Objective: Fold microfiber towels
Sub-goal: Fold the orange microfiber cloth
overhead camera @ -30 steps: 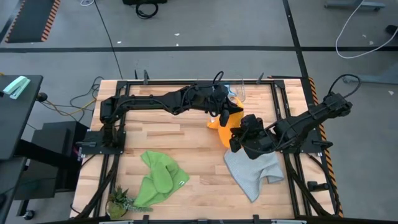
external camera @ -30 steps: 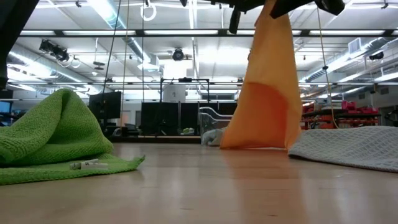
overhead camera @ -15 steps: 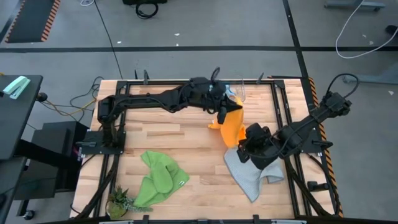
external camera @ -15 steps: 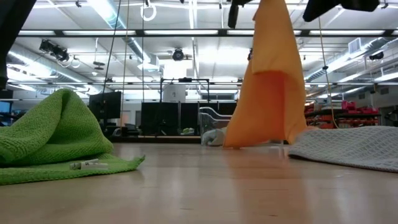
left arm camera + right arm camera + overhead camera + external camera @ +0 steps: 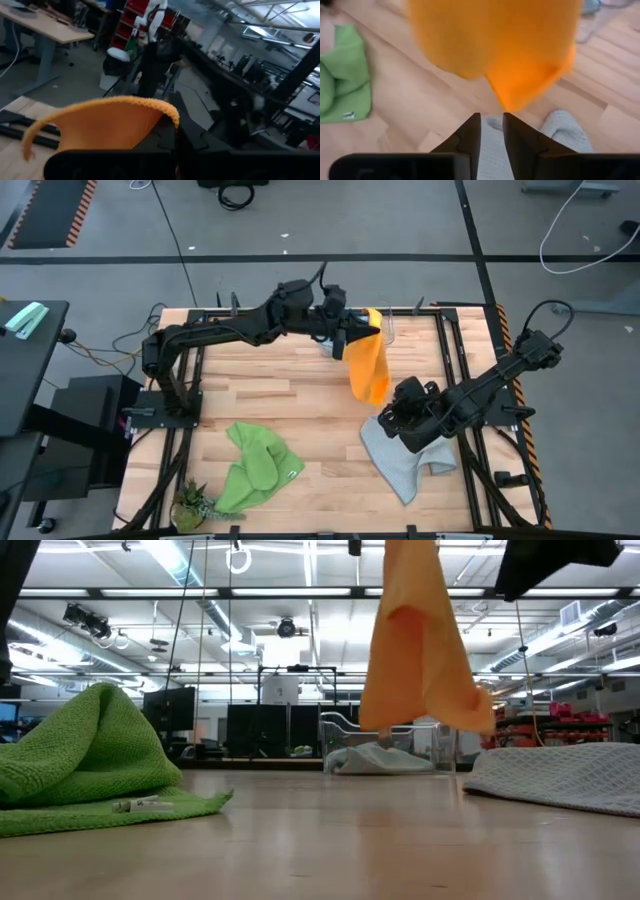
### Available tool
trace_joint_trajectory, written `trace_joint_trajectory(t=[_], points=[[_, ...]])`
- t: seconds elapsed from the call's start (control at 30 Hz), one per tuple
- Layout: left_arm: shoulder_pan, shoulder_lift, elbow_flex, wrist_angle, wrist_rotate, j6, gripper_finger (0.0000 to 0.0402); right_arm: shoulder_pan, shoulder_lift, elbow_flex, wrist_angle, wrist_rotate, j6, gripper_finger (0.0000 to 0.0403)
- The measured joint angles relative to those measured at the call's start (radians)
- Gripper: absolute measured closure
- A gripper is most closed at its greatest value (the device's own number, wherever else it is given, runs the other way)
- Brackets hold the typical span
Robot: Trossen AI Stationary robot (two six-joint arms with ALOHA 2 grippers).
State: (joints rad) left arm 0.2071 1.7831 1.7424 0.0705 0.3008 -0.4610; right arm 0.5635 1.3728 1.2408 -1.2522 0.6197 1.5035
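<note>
1. The left claw (image 5: 352, 332) is closed on the top edge of the yellow-orange towel (image 5: 368, 366) and holds it up over the far middle of the table (image 5: 290, 395). In the low view the cloth hangs wholly clear of the wood, long axis straight down, its lower edge bunched and pointed.

2. The right claw (image 5: 408, 408) sits well up over the near-right part of the table, high above the light grey towel (image 5: 410, 455). Its fingers (image 5: 470, 135) are nearly together with only a thin slit between them, and they hold nothing.

3. The relation that counts — the towel's free lower corner (image 5: 520, 95) hangs ahead of and below the right claw, towards the far side of the table. The right arm is the only one free to take it, and I judge it must come down and reach forward, opening wider first.

4. Around it: the bright green towel (image 5: 255, 468) lies crumpled at the near left, well apart. A clear container (image 5: 385, 747) stands at the far edge behind the hanging cloth, with something pale inside — which I cannot identify. Nothing stands between the right claw and the hanging corner.
</note>
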Motion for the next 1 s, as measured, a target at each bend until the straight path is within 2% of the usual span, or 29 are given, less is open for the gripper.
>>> trace_joint_trajectory(t=[0.13,0.3,0.43,0.57,0.7,0.87,1.0], points=[[0.007,-0.026,0.000,-0.008,0.003,0.000,0.0399,-0.004,0.000,-0.054,0.027,-0.004,0.016,0.0310],[0.010,-0.037,-0.001,-0.011,0.021,-0.032,0.0399,-0.047,0.001,-0.176,0.217,-0.034,0.004,0.0309],[0.009,-0.056,-0.001,-0.008,0.030,-0.033,0.0399,-0.097,0.000,-0.258,0.427,-0.090,-0.083,0.0309],[0.011,-0.072,-0.001,-0.019,0.037,-0.047,0.0399,-0.111,-0.028,-0.300,0.462,-0.097,-0.085,0.0309],[0.012,-0.084,0.000,-0.017,0.043,-0.055,0.0399,-0.109,-0.103,-0.360,0.489,-0.098,-0.058,0.0309],[0.012,-0.089,0.000,-0.015,0.044,-0.057,0.0399,-0.109,-0.205,-0.436,0.655,-0.041,-0.086,0.0312],[0.013,-0.089,0.000,-0.010,0.045,-0.059,0.0399,-0.123,-0.213,-0.435,0.678,-0.017,-0.146,0.0315]])
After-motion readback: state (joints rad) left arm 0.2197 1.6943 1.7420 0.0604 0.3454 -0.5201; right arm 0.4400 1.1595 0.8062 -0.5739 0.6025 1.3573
